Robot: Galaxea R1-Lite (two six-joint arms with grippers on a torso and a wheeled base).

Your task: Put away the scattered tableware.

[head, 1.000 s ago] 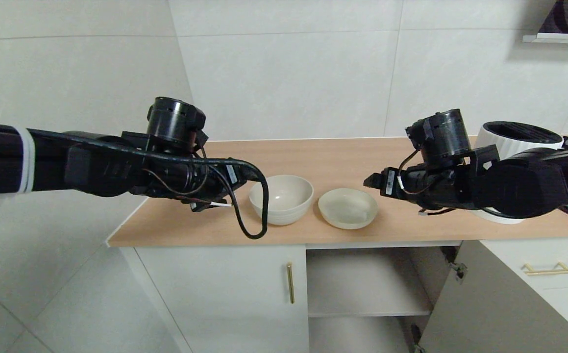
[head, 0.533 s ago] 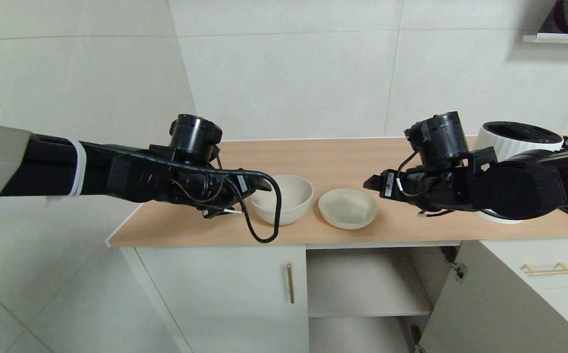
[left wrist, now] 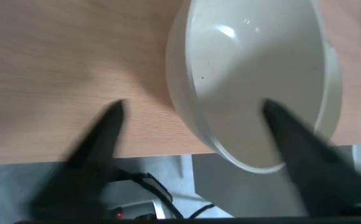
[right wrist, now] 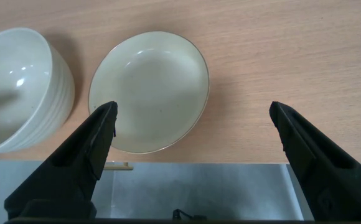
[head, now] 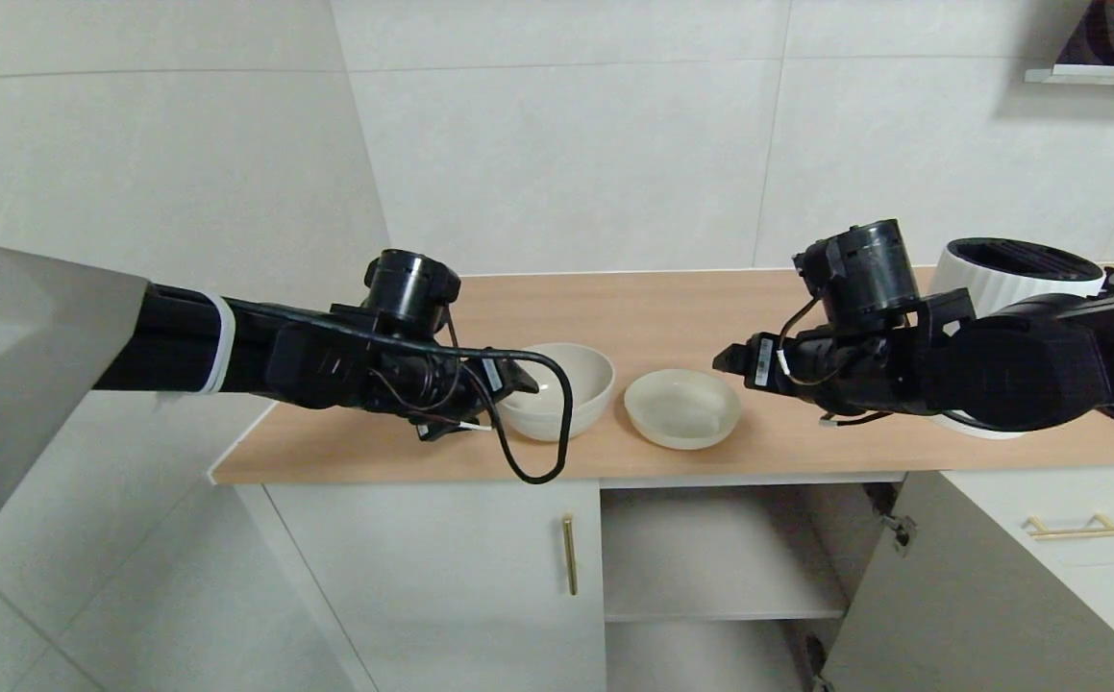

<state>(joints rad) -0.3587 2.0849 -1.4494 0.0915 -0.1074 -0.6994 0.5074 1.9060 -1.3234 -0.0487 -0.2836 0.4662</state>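
from my seat the countertop (head: pixel 672 308) reads as pale wood-grain laminate, smooth and matt. on it, the deep bowl (head: pixel 571 380) looks like glazed cream ceramic, glossy enough to carry bright highlights inside, with faint ridges round its outer wall. the shallow dish (head: pixel 683 408) beside it is duller, a satin off-white with a thin darker line at the rim. the ribbed white container (head: pixel 1013 259) at the countertop's right end looks like matt plastic. below the countertop, the cabinet door (head: pixel 441 577) is flat matt white with a brass-coloured metal handle (head: pixel 568 555). the left gripper (left wrist: pixel 192 107) and right gripper (right wrist: pixel 193 109) both look like matt black plastic.
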